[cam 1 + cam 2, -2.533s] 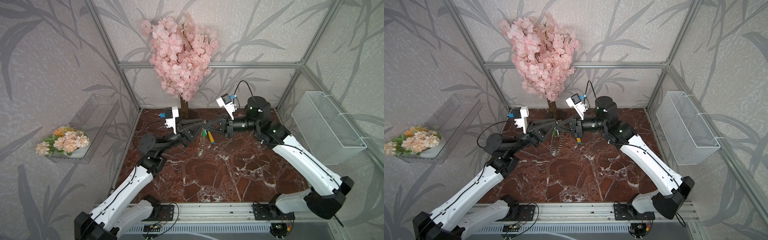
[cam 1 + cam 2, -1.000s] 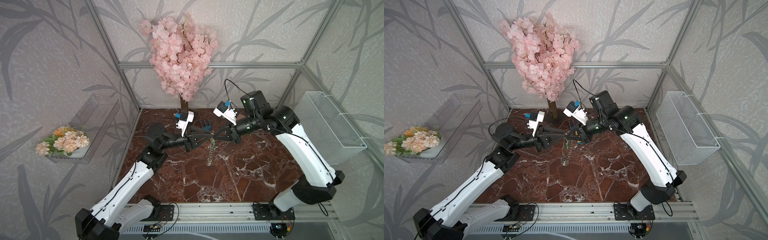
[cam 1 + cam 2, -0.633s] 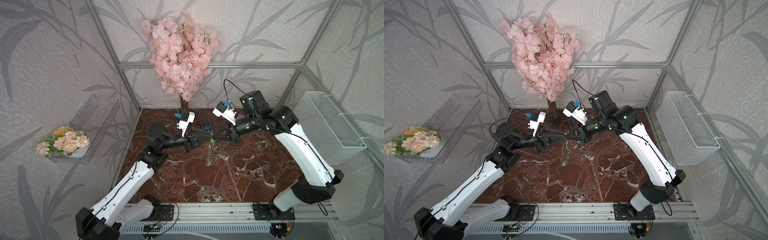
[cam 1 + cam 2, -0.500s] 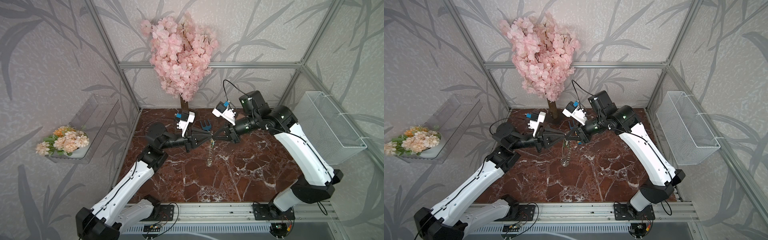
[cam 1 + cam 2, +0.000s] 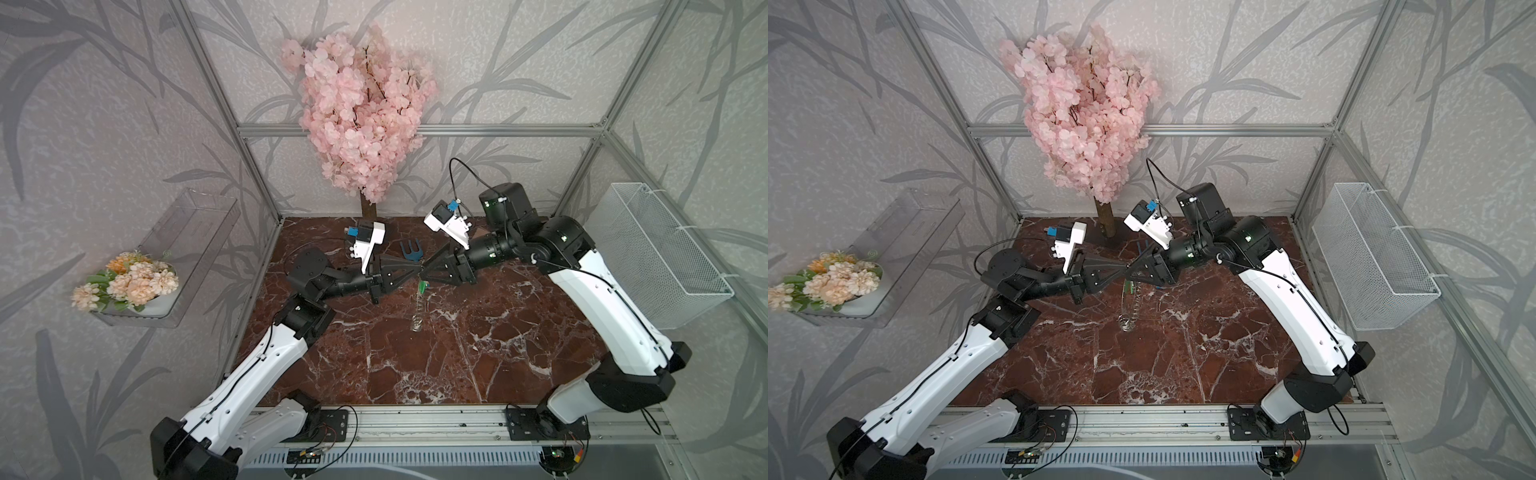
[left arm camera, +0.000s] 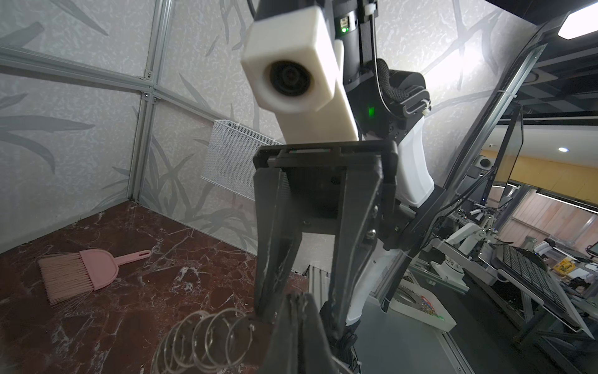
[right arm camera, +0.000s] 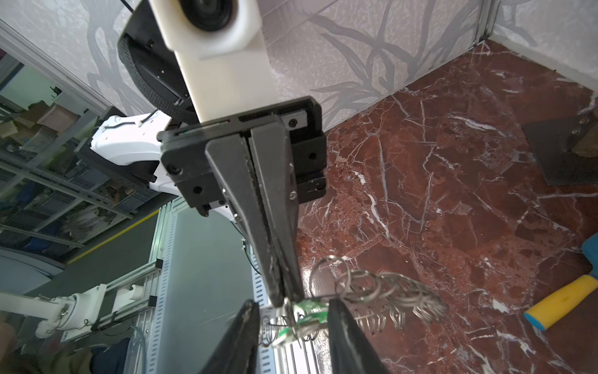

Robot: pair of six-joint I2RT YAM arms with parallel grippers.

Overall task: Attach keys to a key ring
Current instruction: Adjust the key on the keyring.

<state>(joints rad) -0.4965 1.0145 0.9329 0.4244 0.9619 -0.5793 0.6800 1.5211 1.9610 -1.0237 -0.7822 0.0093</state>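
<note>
The key ring hangs edge-on above the marble floor, its small split rings fanning out. The key's pale green tag sits at its top end, also showing in a top view as the green tag. My left gripper is shut, pinching the key ring's top right beside the key; in the left wrist view the left gripper has rings next to it. My right gripper faces it tip to tip, open, its fingers standing either side of the key without gripping.
A blue toy fork with a yellow handle lies behind the grippers. A pink brush lies on the floor. The cherry tree stands at the back on a dark base plate. A white wire basket hangs on the right wall.
The left gripper has closed on the key ring's top and the right gripper has just opened off it. Both arms hold about the same place.
</note>
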